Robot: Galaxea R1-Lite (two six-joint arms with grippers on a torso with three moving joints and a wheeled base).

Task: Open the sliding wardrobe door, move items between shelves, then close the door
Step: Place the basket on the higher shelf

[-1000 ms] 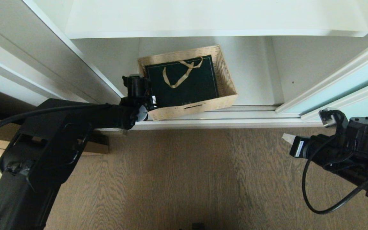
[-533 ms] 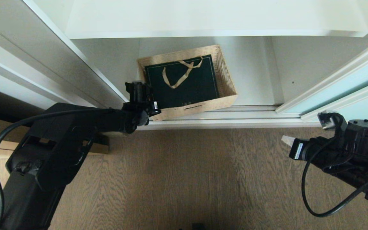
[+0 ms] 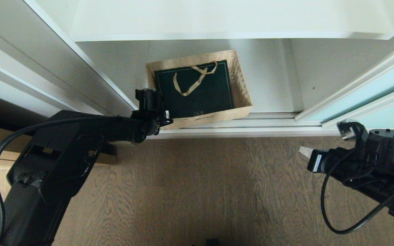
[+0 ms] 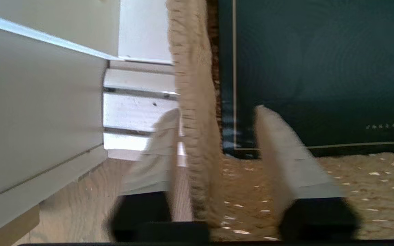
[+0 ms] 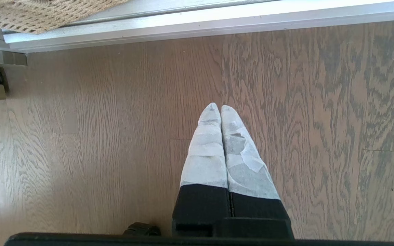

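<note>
Left gripper (image 4: 214, 118) fingers straddle the basket (image 3: 241, 92) wall, narrowed but not clamped, set to lift it with bag (image 3: 197, 90) inside. Right gripper (image 5: 221, 109) pinched shut, empty, over floor.

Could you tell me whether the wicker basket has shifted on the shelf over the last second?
Yes. The wicker basket has slid slightly toward the left arm's side: its front right corner sits further from the sliding door frame, with the left hand astride its left wall.

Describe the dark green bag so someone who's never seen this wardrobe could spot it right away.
Look into the open wardrobe, at the bottom shelf just behind the door track. A tan wicker basket sits there, and the bag lies flat inside it. It is the only dark thing there, with a gold ribbon handle.
</note>
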